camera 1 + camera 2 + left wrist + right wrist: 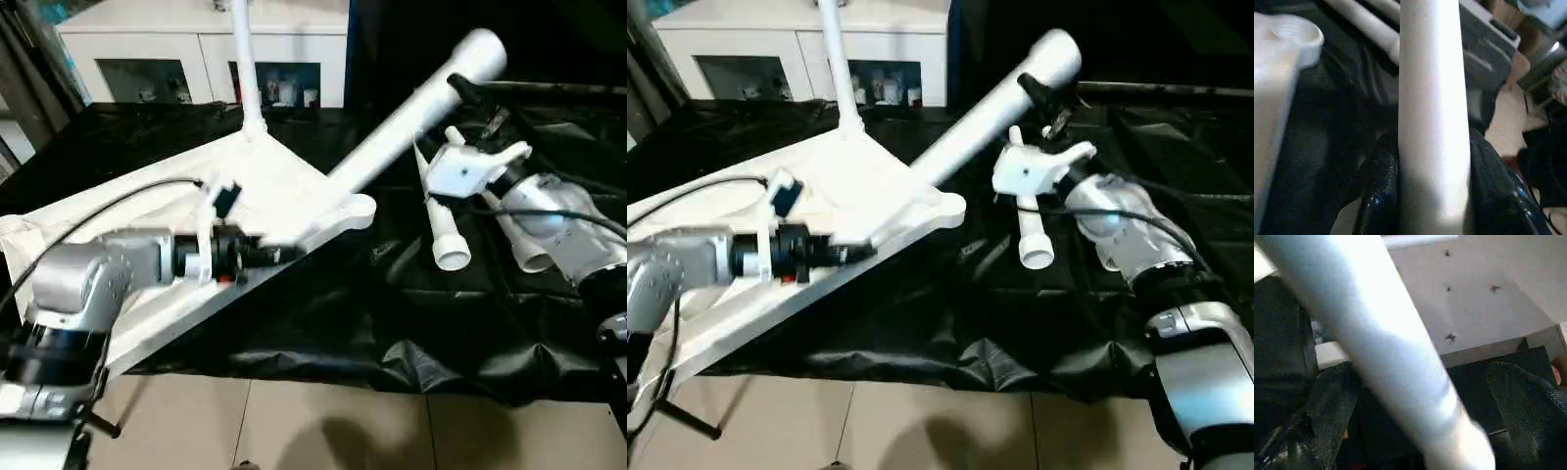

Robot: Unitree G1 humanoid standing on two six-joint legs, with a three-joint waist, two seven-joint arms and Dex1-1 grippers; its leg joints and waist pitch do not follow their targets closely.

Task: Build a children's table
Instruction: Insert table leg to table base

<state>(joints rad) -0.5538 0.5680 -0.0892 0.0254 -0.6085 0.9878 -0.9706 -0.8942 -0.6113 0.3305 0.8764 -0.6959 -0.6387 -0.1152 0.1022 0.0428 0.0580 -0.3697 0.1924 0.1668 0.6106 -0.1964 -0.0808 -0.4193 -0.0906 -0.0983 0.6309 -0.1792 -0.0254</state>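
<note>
Left wrist view looks along the left gripper [1432, 191]. Its two black fingers [1378, 196] press on both sides of a white tube leg [1432, 98], so it is closed tight on that leg. From the head views, this gripper [857, 252] sits low over the tabletop [745, 284], near the corner with the round socket [945, 209].

Right wrist view looks along the right gripper [1430, 411]. Its black fingers [1528, 401] stand wide apart, one on each side of a white tube. The tube runs between them, but the fingers do not squeeze it. From the head views, this gripper [1043, 103] is up by the far end of the slanted leg [999, 108].

That slanted leg goes from the socket corner up and away to the right. The tabletop lies upside down and tilted on a black sheet [1019, 313]. Another leg [838, 64] stands straight up from its far corner. Two more loose legs lie on the sheet just beside the right arm. A white cabinet [196, 49] stands behind the table.
</note>
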